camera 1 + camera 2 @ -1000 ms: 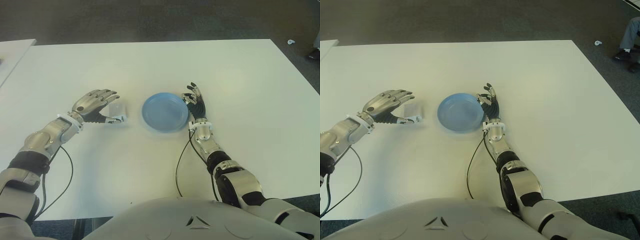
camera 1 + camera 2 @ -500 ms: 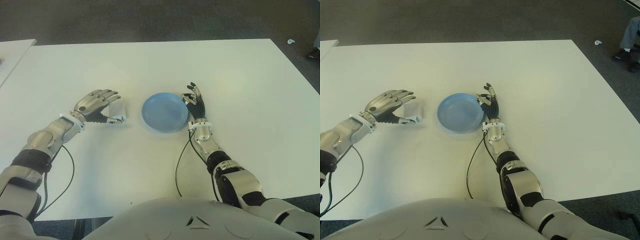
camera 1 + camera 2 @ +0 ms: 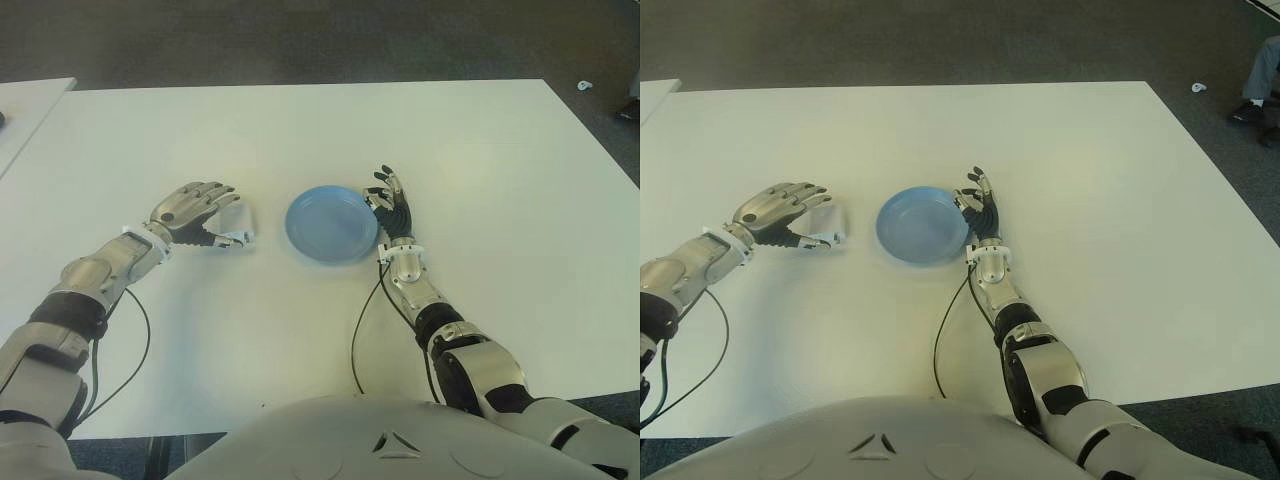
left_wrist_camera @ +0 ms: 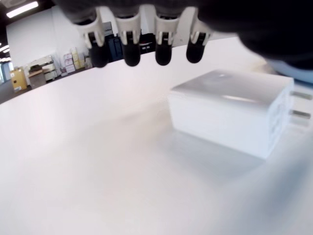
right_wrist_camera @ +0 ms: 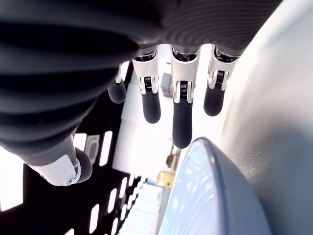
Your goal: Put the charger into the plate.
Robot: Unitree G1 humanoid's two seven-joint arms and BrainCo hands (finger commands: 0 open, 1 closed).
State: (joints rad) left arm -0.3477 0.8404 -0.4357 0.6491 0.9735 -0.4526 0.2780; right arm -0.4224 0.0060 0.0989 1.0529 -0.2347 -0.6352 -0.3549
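**Charger still on the table, left of the plate**

Left eye view: the blue plate (image 3: 331,223) sits on the white table (image 3: 300,130) and serves as the landmark. The white charger (image 3: 234,222) lies on the table to the left of the plate, near it but apart, not in it. The left hand (image 3: 193,210) hovers over and just left of the charger, its fingers stretched toward the plate and its thumb beside the charger's near edge. The right hand (image 3: 391,205) stands at the plate's right rim, fingers pointing away from the robot. A black cable (image 3: 360,330) runs from the right wrist back toward the robot's body.

Right eye view: the same layout, with the charger left of the plate and one hand on either side of it.

Left wrist view: the charger (image 4: 230,110) lies flat on the table with its two metal prongs pointing sideways. The fingertips (image 4: 129,49) hang spread above it, clear of its surface, so the hand is unclenched and grips nothing.

Right wrist view: the fingers (image 5: 180,112) are extended and relaxed just above the plate's rim (image 5: 215,196), holding nothing.
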